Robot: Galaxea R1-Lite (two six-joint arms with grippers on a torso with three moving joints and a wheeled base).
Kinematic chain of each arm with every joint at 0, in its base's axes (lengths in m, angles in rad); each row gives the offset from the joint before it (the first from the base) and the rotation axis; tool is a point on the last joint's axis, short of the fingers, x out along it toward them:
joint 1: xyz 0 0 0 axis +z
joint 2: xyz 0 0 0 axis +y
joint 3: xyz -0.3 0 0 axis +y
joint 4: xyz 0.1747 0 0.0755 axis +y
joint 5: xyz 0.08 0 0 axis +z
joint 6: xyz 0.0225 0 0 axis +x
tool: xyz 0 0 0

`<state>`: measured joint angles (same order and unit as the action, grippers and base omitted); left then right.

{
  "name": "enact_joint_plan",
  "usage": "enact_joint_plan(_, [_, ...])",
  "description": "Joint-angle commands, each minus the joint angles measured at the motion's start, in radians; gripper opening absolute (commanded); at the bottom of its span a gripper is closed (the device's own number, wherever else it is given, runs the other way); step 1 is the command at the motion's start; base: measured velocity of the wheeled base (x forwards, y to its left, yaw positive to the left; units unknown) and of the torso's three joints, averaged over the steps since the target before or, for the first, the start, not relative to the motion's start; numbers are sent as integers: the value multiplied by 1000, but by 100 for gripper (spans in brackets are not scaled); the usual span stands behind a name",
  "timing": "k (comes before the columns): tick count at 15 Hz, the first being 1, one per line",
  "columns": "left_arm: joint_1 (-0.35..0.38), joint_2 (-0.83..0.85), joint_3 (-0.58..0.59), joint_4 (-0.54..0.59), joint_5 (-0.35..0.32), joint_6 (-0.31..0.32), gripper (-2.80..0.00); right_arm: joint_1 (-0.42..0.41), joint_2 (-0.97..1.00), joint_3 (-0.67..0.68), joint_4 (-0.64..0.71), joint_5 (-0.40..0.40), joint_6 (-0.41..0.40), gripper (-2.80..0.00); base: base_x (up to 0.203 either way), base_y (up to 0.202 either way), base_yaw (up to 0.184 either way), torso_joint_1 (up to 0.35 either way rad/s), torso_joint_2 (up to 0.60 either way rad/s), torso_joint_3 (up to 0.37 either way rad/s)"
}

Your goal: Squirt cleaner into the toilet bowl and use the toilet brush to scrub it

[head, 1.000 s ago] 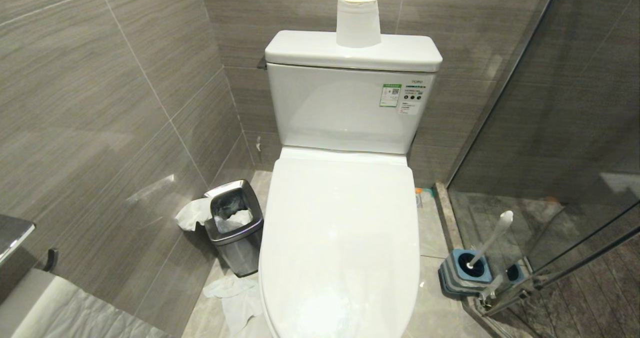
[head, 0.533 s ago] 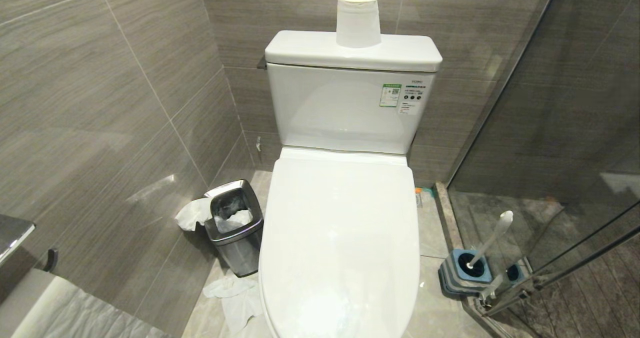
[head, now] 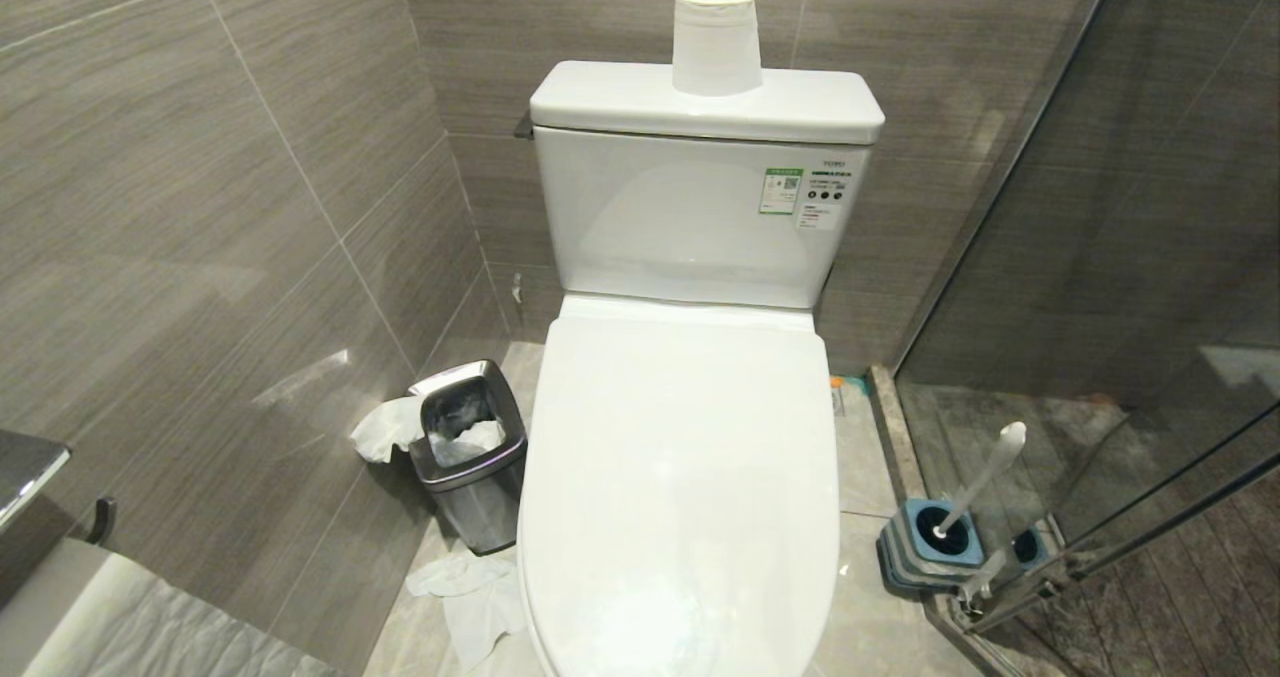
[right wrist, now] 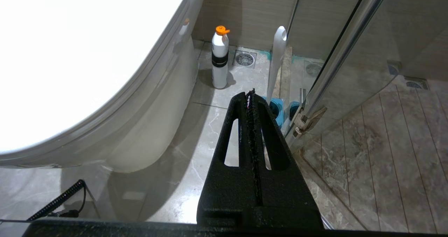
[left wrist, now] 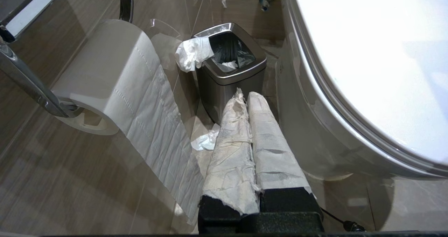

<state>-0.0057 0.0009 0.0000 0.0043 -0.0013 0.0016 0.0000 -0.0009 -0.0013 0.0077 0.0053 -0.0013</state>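
The toilet bowl [left wrist: 304,125] stands in the middle with its white lid [head: 680,477] down, so the basin is hidden. To its right the toilet brush [head: 985,477] leans in a blue-grey holder [head: 925,547] by the glass door, bristle head hidden inside. No cleaner liquid shows. A white bottle with an orange cap [right wrist: 220,60] stands on the floor beside the bowl. My left gripper [left wrist: 246,96], fingers wrapped in white paper, is shut and empty, low on the bowl's left. My right gripper [right wrist: 250,93] is shut and empty, low on the right, short of the brush handle [right wrist: 276,62].
A steel waste bin [head: 470,452] with tissue stands left of the bowl, with crumpled tissue [head: 470,597] on the floor. A paper roll [head: 715,42] sits on the tank; another roll [left wrist: 105,79] hangs on the left wall. A glass shower door [head: 1100,357] bounds the right.
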Motion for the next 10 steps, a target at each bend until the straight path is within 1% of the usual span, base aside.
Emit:
enact_joint_plan(1, [0,1,0,0,1,0,-280,0,1,0,0,1,0,-280,0,0,0,0,0,0])
enact_joint_plan(10, [0,1,0,0,0,0,-280,0,1,0,0,-1,0,-280,0,0,0,0,0,0])
